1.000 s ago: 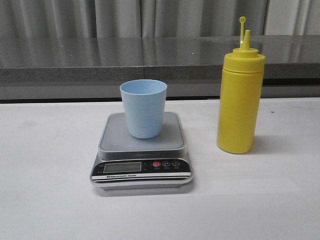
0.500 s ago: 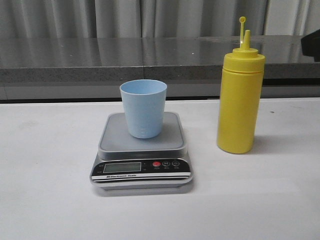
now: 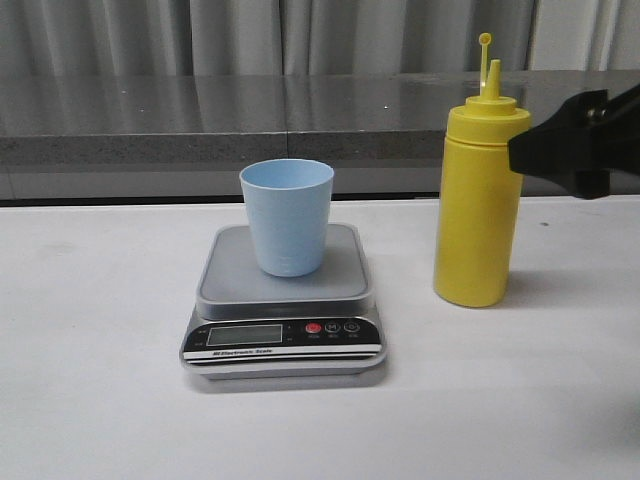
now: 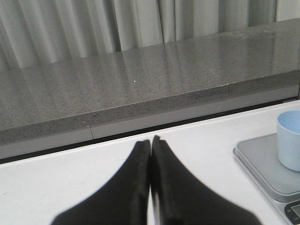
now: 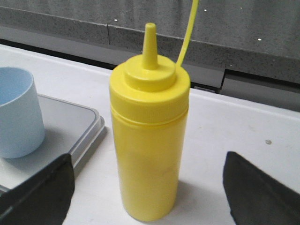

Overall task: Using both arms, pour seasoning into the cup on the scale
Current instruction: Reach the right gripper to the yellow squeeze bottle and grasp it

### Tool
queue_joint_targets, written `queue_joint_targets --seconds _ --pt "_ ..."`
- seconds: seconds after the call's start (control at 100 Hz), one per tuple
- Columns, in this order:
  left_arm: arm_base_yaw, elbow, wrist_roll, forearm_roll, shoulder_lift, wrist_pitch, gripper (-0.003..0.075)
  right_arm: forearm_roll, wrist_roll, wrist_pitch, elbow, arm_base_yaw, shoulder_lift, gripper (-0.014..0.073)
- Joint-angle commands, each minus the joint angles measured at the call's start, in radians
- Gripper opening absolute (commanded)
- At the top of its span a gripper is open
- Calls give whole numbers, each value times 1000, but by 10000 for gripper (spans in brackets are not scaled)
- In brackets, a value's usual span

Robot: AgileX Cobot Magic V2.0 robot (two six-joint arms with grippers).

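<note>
The yellow seasoning bottle [image 3: 480, 200] stands upright on the white table, to the right of the scale [image 3: 283, 300]. Its small cap hangs on a tether above the nozzle. The pale blue cup [image 3: 287, 215] stands upright on the scale's platform. My right gripper [image 3: 530, 150] comes in from the right at the bottle's shoulder height. In the right wrist view it is open [image 5: 147, 161], with the bottle [image 5: 149, 140] between and beyond its fingers, not touched. My left gripper [image 4: 151, 140] is shut and empty over the table, to the left of the scale [image 4: 262, 164] and cup [image 4: 290, 139].
A grey stone ledge [image 3: 200, 120] runs along the table's far edge, with grey curtains behind it. The scale's display and buttons [image 3: 285, 335] face the front.
My right gripper has come into the front view from the right edge and moved left, up to the bottle. The bottle, cup and scale have not moved.
</note>
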Motion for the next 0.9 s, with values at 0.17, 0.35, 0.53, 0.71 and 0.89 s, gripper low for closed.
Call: queue_joint_targets --seconds 0.17,0.35,0.53,0.71,0.89 --pt "2 -24 -4 0 12 -81 -18 -2 4 -251 -30 2 152 638" --pt "2 -24 -4 0 12 -81 -18 10 4 -351 -32 2 240 638" --pt "2 -24 -4 0 12 -81 -18 25 4 -397 -41 2 289 638" --pt "2 -24 -4 0 12 -81 -18 25 4 -403 -78 2 330 638" --pt "2 -24 -4 0 12 -81 -18 25 3 -400 -119 1 357 638"
